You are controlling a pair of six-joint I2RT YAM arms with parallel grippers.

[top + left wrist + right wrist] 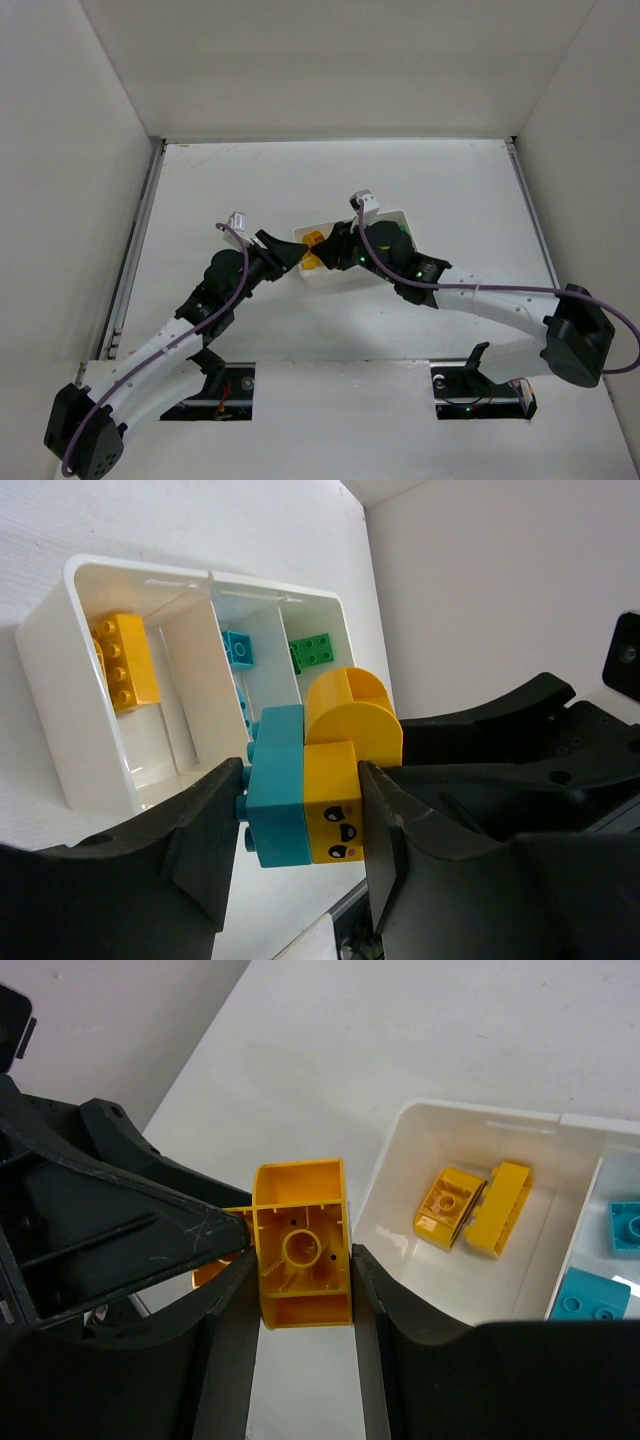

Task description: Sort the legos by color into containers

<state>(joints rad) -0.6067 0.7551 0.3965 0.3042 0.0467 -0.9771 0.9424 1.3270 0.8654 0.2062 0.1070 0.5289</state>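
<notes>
My left gripper [300, 802] is shut on a cyan brick [275, 800] joined to a yellow face brick [335, 805], held just off the near end of the white tray [40, 670]. A yellow rounded brick [352, 712] sits against that pair. My right gripper [302, 1280] is shut on this rounded brick [302, 1250], seen from its hollow underside. The tray holds yellow bricks [450, 1207] in one compartment, cyan bricks [238, 648] in the middle one and a green brick [313, 650] in the third. In the top view both grippers [312, 256] meet at the tray's left end.
White walls enclose the table on three sides. The two arms meet tip to tip over the left end of the tray [398, 214] and hide most of it from above. The left gripper's fingers [100, 1230] fill the left of the right wrist view.
</notes>
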